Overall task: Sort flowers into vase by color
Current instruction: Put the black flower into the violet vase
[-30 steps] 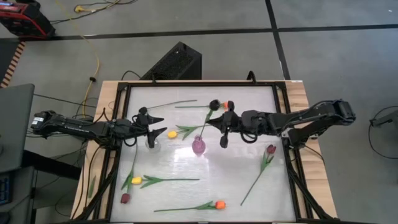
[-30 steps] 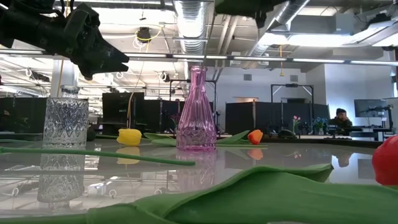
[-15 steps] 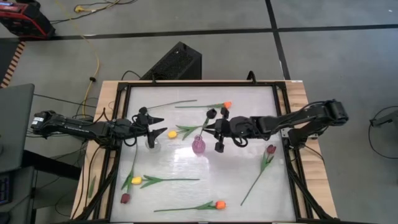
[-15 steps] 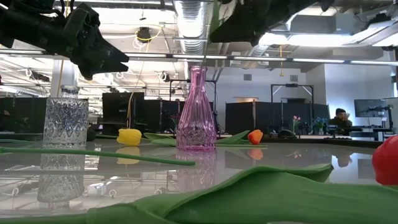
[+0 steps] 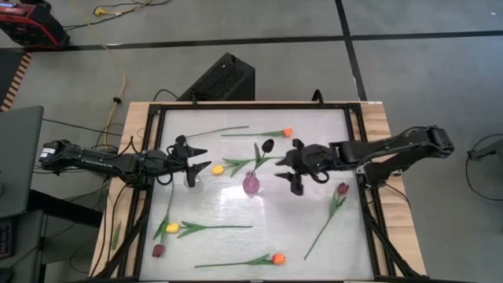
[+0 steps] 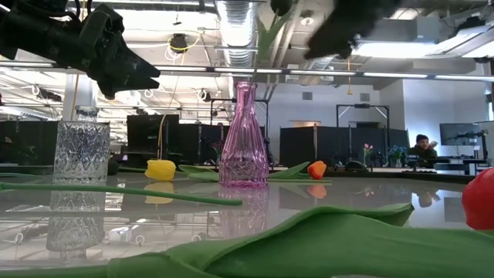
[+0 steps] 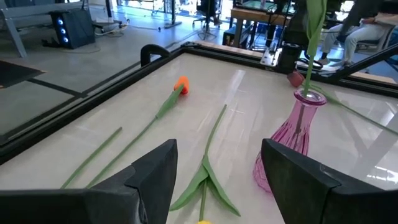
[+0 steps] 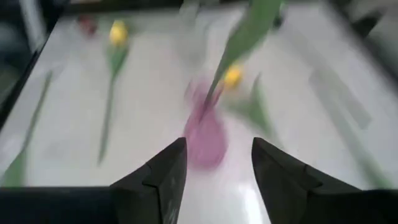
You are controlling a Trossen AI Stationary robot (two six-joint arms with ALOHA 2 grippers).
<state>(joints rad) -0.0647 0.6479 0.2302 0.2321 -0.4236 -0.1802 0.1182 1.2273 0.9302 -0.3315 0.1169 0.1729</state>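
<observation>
While the tabletop [image 5: 236, 203] carries loose flowers [image 5: 201, 229] toward its near, far and right edges, the right gripper [image 5: 289, 167] hangs with fingers spread and empty just right of the pink vase [image 5: 251, 184] at mid-table. One black tulip [image 5: 268, 145] stands in that vase. Near the left edge, the left gripper [image 5: 198, 151] waits over the clear glass vase [image 5: 191, 181], fingers parted, gripping nothing.

A: Lighting bright, even; ceiling strip lights [image 6: 231, 23] overhead. Glare on glossy table [image 5: 236, 200]; low view mirrors pink vase [image 6: 244, 139].

B: Right wrist view motion-blurred throughout. Low view: foreground leaf [image 6: 309, 239] out of focus.
</observation>
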